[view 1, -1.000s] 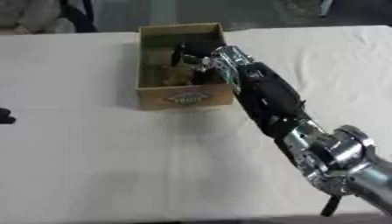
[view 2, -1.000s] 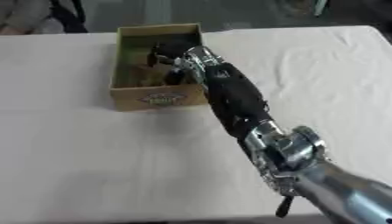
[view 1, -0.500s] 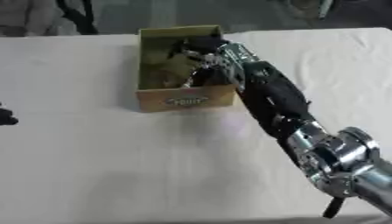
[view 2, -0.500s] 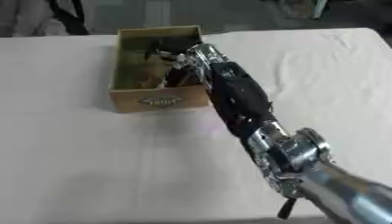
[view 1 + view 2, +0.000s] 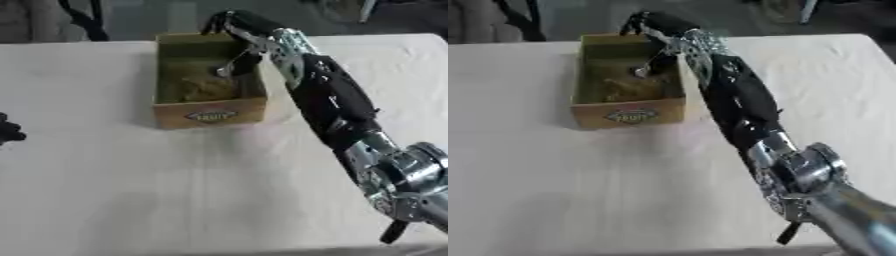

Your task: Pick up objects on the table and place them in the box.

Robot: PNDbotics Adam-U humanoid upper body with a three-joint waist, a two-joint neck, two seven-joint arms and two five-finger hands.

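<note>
1. Where the right arm reaches diagonally up the left eye view, the right hand [image 5: 229, 21] sits over the far rim of the box [image 5: 210, 116], fingers curled downward; whether they hold anything I cannot tell. A thin light-coloured piece [image 5: 233, 62] hangs below the wrist inside the box, touching or just above the brownish contents [image 5: 206, 89], which are too blurred to identify. The box stands on the white desk [image 5: 131, 190]. The left hand [image 5: 9, 131] shows only as a dark shape at the left edge, finger pose unreadable.
2. Right eye view: same layout. The right hand is dark and hooked over the middle of the box's far rim. The box's front face carries an oval label [image 5: 629, 116]. The arm passes along the box's right wall.
</note>
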